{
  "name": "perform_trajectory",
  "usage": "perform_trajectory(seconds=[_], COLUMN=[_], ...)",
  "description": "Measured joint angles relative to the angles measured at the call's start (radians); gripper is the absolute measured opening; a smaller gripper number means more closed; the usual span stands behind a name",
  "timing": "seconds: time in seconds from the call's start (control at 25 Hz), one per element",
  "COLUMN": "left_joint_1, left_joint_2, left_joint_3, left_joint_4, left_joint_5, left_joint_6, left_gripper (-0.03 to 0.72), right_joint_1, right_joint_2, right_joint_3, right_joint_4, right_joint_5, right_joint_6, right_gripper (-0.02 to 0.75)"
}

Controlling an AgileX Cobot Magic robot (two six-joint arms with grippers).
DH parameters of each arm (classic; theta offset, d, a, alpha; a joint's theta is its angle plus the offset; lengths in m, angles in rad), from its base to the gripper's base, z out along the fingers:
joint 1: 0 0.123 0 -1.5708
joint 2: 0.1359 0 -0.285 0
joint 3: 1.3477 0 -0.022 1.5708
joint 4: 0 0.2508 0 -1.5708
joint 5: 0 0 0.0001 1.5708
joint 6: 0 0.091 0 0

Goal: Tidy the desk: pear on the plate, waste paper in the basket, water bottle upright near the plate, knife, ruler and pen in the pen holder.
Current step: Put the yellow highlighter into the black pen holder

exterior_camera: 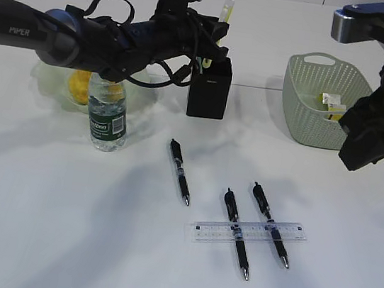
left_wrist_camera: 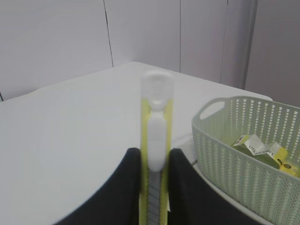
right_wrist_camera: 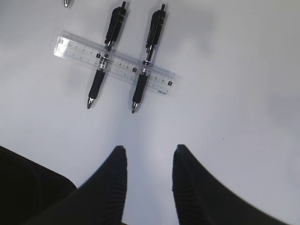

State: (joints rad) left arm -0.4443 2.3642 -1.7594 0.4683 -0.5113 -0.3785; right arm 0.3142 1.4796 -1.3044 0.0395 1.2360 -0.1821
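My left gripper [exterior_camera: 215,38] is shut on the yellow knife [exterior_camera: 228,11], holding it upright over the black pen holder [exterior_camera: 208,92]. The left wrist view shows the knife [left_wrist_camera: 157,136] clamped between both fingers [left_wrist_camera: 129,183]. The pear [exterior_camera: 78,85] lies on the clear plate [exterior_camera: 44,79]. The water bottle [exterior_camera: 107,114] stands upright beside the plate. Three black pens [exterior_camera: 179,171] [exterior_camera: 237,233] [exterior_camera: 272,223] lie on the table, two of them under the clear ruler [exterior_camera: 247,232]. The right gripper [right_wrist_camera: 149,150] hovers open and empty, short of the ruler [right_wrist_camera: 123,64].
The green basket [exterior_camera: 304,106] stands at the back right with waste paper [exterior_camera: 333,103] inside. In the left wrist view the basket [left_wrist_camera: 234,154] is to the right of the knife. The right arm [exterior_camera: 376,134] hangs in front of the basket's right side.
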Motion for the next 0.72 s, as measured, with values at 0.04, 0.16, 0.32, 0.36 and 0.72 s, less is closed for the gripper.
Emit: perform_trajectory(seconds=[0.04,0.16,0.32,0.36,0.72], left_joint_1=[0.0,-0.002,-0.002,-0.002,-0.002], left_joint_2=[0.003,0.013,0.015,0.018,0.044], left_joint_3=[0.0,0.0,0.0,0.0,0.0], left_joint_4=[0.0,0.0,0.001,0.001,0.001], left_joint_5=[0.0,-0.002,-0.002,-0.002,-0.009], left_joint_6=[0.001,0.001,0.001,0.001,0.001], left_gripper=[0.103,0.103,0.103,0.103,0.103], right_joint_1=[0.0,0.0,0.0,0.0,0.0], right_joint_2=[0.0,0.002,0.005,0.005,0.005], right_joint_3=[0.0,0.0,0.0,0.0,0.0], right_joint_4=[0.0,0.0,0.0,0.002,0.008], right_joint_5=[0.0,0.0,0.0,0.0,0.0], right_joint_6=[0.0,0.0,0.0,0.0,0.0], right_gripper=[0.251,0.251,0.251,0.251,0.251])
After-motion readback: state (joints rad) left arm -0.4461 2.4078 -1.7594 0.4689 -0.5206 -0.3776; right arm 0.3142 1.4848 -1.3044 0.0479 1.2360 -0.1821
